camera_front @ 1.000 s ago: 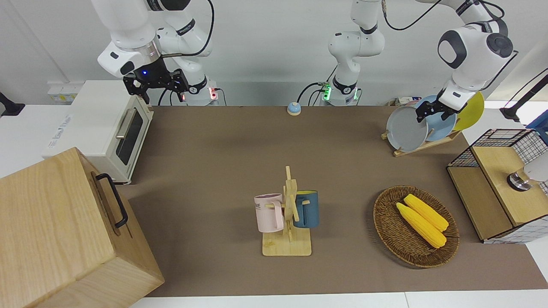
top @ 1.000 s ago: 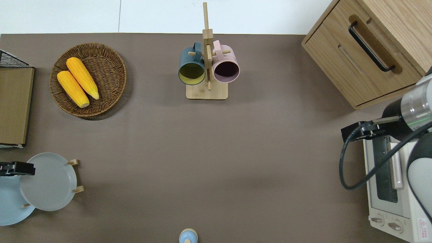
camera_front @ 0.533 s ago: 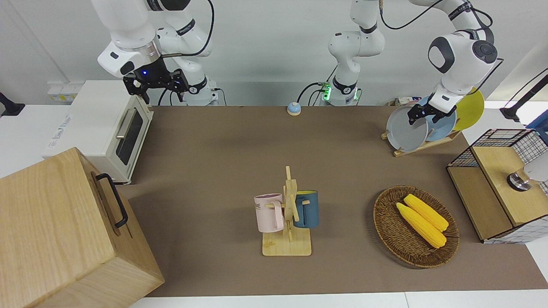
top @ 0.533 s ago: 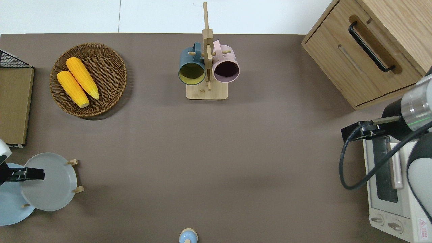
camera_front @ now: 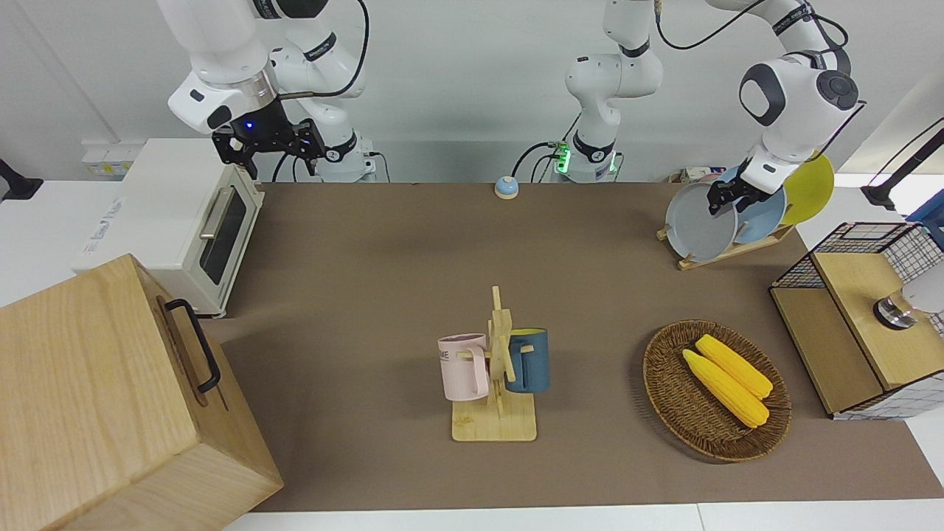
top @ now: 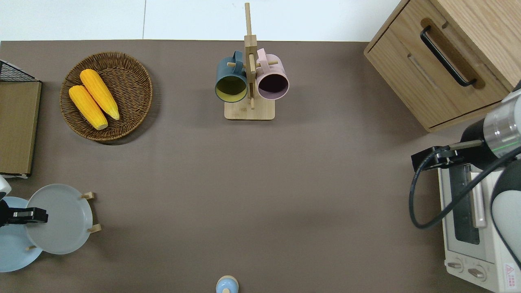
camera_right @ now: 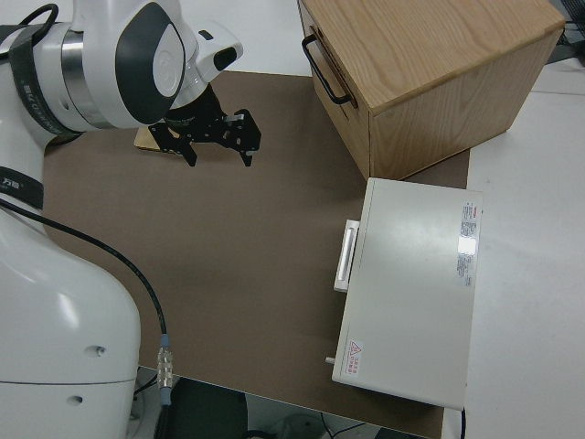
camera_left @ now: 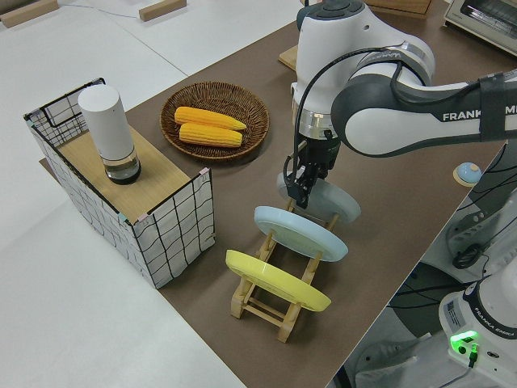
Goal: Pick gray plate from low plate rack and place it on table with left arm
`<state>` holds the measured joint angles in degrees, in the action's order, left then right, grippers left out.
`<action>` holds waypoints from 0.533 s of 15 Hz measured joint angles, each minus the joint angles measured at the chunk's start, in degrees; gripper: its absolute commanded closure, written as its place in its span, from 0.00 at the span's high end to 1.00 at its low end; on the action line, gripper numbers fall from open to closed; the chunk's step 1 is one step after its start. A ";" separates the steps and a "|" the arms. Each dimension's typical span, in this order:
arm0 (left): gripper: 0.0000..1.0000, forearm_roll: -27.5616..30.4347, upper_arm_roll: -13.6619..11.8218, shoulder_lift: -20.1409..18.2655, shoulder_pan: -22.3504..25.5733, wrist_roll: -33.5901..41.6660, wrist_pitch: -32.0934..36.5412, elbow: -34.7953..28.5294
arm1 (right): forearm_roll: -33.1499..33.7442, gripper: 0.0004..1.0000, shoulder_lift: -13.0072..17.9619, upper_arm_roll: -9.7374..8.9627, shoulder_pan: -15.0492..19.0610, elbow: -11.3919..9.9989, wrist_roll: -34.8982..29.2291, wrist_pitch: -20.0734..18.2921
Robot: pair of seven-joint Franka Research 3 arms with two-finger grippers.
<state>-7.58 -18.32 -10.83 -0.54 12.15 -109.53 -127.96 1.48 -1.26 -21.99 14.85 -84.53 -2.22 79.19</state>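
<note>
The gray plate [camera_front: 699,221] [top: 61,219] [camera_left: 338,204] leans in the low plate rack [camera_front: 726,252] [camera_left: 275,303], in the slot farthest from the robots, at the left arm's end of the table [camera_front: 413,280]. My left gripper [camera_front: 726,198] [top: 30,215] [camera_left: 300,190] sits at the plate's upper rim, between it and the light blue plate [camera_front: 767,214]. My right gripper [camera_front: 273,158] [camera_right: 218,154] is parked and open, holding nothing.
A yellow plate [camera_front: 811,188] fills the rack's slot nearest the robots. A wicker basket [camera_front: 664,398] of corn, a wire-sided box [camera_front: 855,317], a mug stand [camera_front: 495,369], a toaster oven [camera_front: 184,221], a wooden cabinet [camera_front: 110,398] and a small bell [camera_front: 506,187] also stand here.
The left gripper swung out over the gray plate's rim, then drew back slightly toward the blue plate. The plate has not moved; the right arm stayed still.
</note>
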 measured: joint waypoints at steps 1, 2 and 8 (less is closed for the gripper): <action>0.15 0.00 0.00 0.00 0.00 0.00 0.00 -0.18 | 0.00 0.98 0.00 0.00 0.00 0.00 0.00 0.00; 0.12 0.00 0.00 0.00 0.00 0.00 0.00 -0.30 | 0.00 0.98 0.00 0.00 0.00 0.00 0.00 0.00; 0.08 0.70 0.19 -0.39 -0.22 -1.01 0.14 -0.66 | 0.00 0.98 0.00 0.00 0.00 0.00 0.00 0.00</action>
<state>-6.89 -18.13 -11.23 -0.76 11.14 -109.38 -128.62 1.48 -1.26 -21.99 14.85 -84.53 -2.22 79.19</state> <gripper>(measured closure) 0.899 0.013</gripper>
